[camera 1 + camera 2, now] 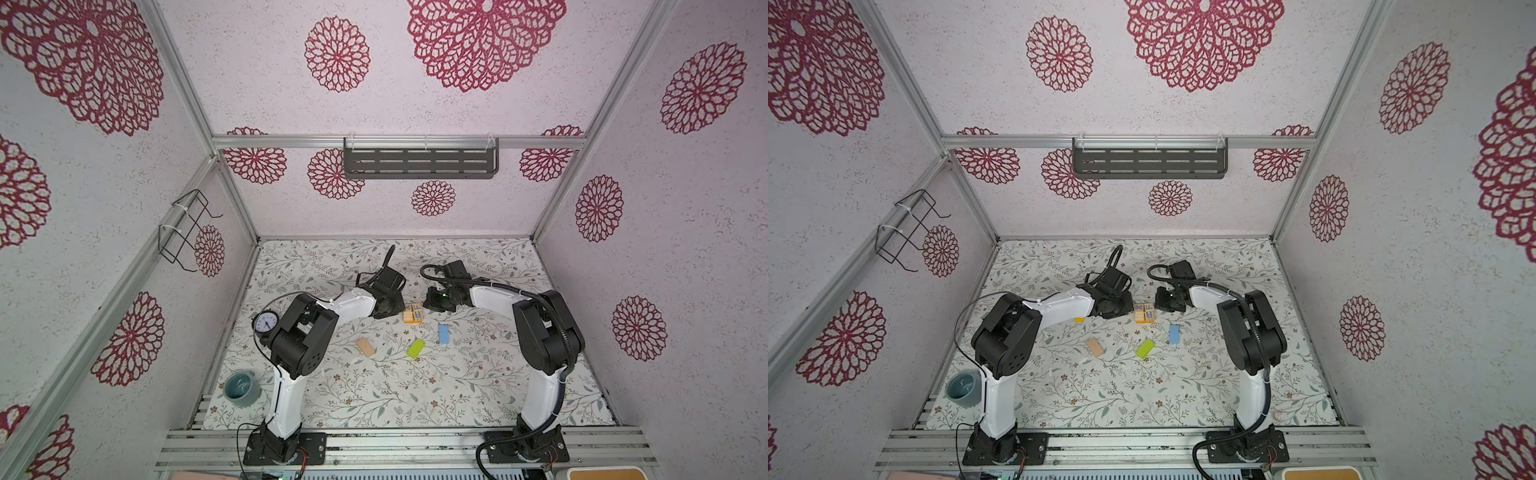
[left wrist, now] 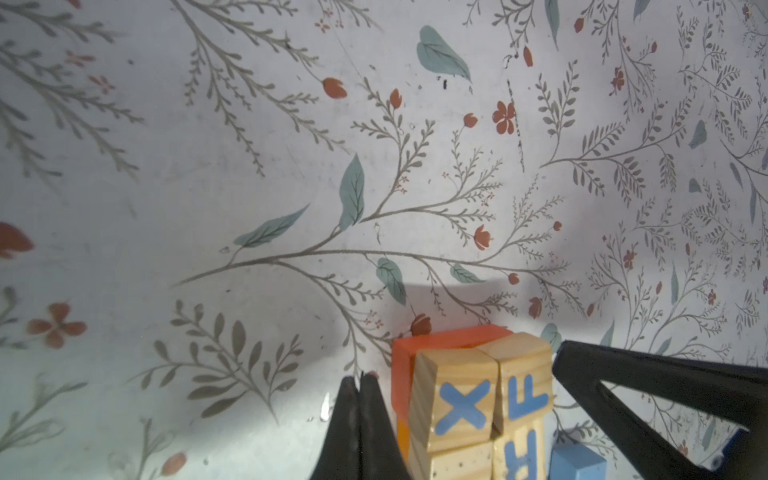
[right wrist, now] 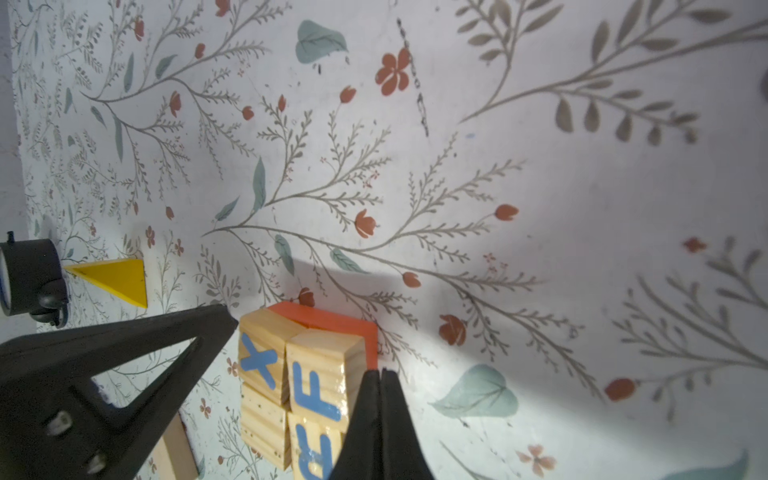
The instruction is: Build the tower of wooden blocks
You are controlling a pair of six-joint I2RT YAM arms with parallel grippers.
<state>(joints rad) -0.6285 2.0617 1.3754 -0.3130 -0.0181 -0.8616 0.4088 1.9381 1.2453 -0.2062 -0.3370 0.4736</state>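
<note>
The lettered cubes (image 1: 413, 312), touching the orange block (image 2: 453, 336), are flanked by the left gripper (image 2: 360, 384) and right gripper (image 3: 381, 376), each with jaws pressed together; squaring is judged best done by equal, gentle opposing pushes, and blue letters X, F and R are read there.

Floral walls (image 1: 374, 104), leaf-print tabletop (image 1: 374, 395), dark shelf (image 1: 419, 163)

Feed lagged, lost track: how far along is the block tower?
Done: lettered natural-wood cubes stacked against the orange block. In hand: nothing; left gripper and right gripper, both shut, flank that stack. Remaining: tan block, lime green block, light blue block, yellow wedge lie loose.
</note>
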